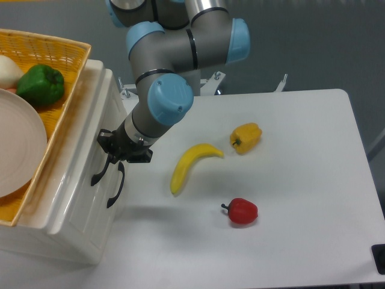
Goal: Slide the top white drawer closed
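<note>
The top white drawer [84, 158] sits pushed in, its glossy front about level with the cabinet face and no interior showing. Its curved black handle [97, 175] hangs just left of the lower drawer's like handle [117, 188]. My gripper [108, 149] is black and pressed against the top drawer's front, just above the handle. Its fingers look shut, with nothing held between them. The grey and blue arm [169, 102] reaches down to it from the back.
A yellow wicker basket [67, 72] on the cabinet holds a green pepper [41, 85], a white plate [18, 150] and an onion [8, 70]. On the white table [301, 150] lie a banana [191, 164], a yellow pepper [246, 138] and a red pepper [242, 211].
</note>
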Robot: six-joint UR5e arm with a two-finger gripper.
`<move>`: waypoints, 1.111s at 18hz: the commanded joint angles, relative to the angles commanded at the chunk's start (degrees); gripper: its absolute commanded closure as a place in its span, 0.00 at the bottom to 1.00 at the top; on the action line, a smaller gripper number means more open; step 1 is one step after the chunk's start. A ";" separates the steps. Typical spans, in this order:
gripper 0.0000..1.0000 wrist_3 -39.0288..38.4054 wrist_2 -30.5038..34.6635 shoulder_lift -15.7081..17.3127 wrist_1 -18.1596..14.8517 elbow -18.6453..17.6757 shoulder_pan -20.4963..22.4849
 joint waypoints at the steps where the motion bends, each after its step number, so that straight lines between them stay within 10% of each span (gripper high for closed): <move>1: 0.96 0.26 0.17 0.00 0.09 0.00 0.44; 9: 0.75 0.44 6.32 0.00 5.62 0.53 9.30; 14: 0.42 3.24 10.01 -1.58 12.12 0.62 17.56; 17: 0.00 9.30 13.09 -2.28 14.15 0.70 21.61; 20: 0.00 11.07 13.71 -3.51 16.16 0.70 26.09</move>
